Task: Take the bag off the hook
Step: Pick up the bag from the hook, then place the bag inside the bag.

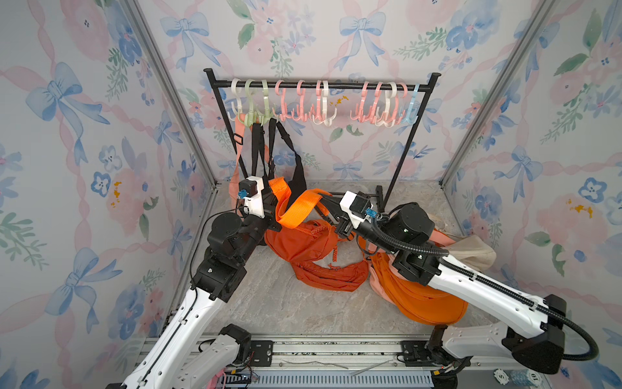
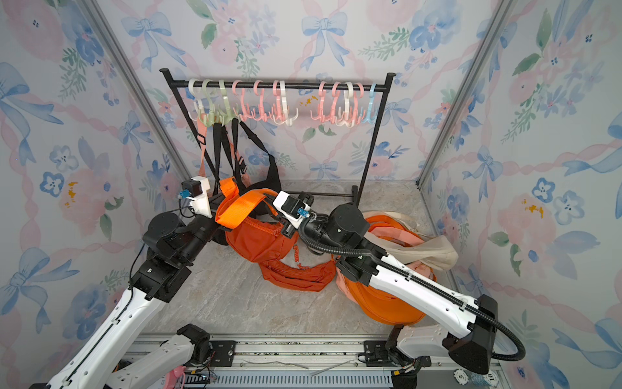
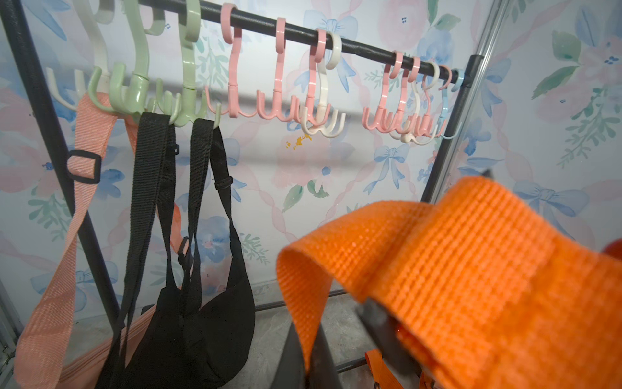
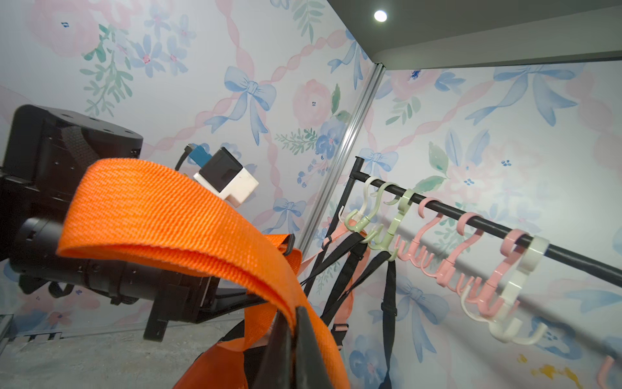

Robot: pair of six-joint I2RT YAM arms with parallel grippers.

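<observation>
An orange bag (image 1: 299, 242) lies on the floor between my arms, its wide orange strap (image 1: 296, 208) looped up in the air. My left gripper (image 3: 308, 363) is shut on one side of the strap (image 3: 454, 269), and my right gripper (image 4: 295, 316) is shut on the other side (image 4: 168, 215). In both top views the left gripper (image 1: 274, 197) and right gripper (image 1: 324, 202) face each other low in front of the rack. The strap touches no hook. Two black bags (image 3: 215, 320) and a peach strap (image 3: 84, 168) hang from the green hooks (image 1: 266, 101) on the rail (image 1: 323, 86).
Several pink, white and blue hooks (image 1: 380, 104) hang bare along the rail. Another orange pouch (image 1: 330, 274) lies on the floor. Orange, peach and cream bags (image 1: 474, 249) are heaped under my right arm. The rack's foot (image 1: 378, 195) stands behind the right gripper.
</observation>
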